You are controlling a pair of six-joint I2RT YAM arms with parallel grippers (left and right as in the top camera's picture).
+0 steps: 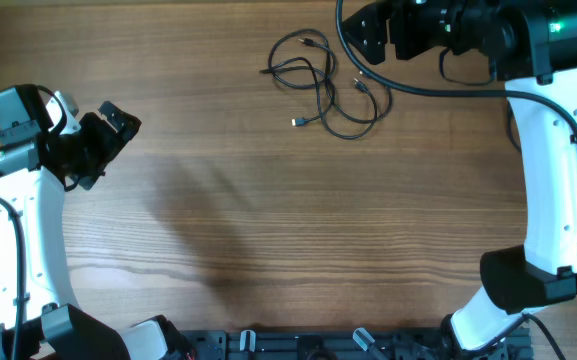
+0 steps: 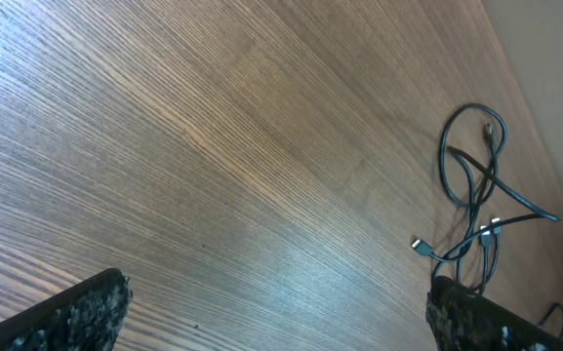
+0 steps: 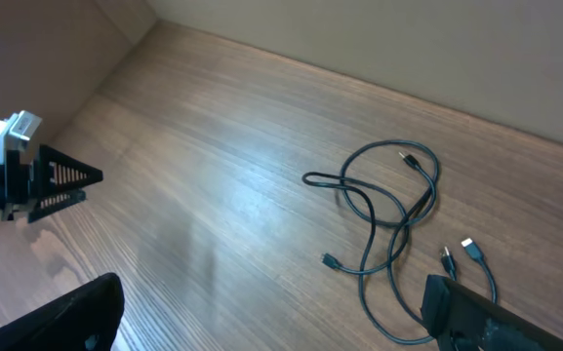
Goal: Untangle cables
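The cables lie as one loose tangle of thin black cords on the wooden table at the far centre, with small plugs at their ends. My right gripper hovers just right of the tangle, open, with nothing between its fingers. In the right wrist view the cables lie ahead of the open right gripper, partly behind its right finger. My left gripper stands open and empty at the far left, well away from the cords. The left wrist view shows the cables far off at the right, beyond the open left gripper.
A thicker black arm cable hangs above the table from the right arm's base side past the tangle. The left arm shows at the left edge of the right wrist view. Bare wood fills the table's middle.
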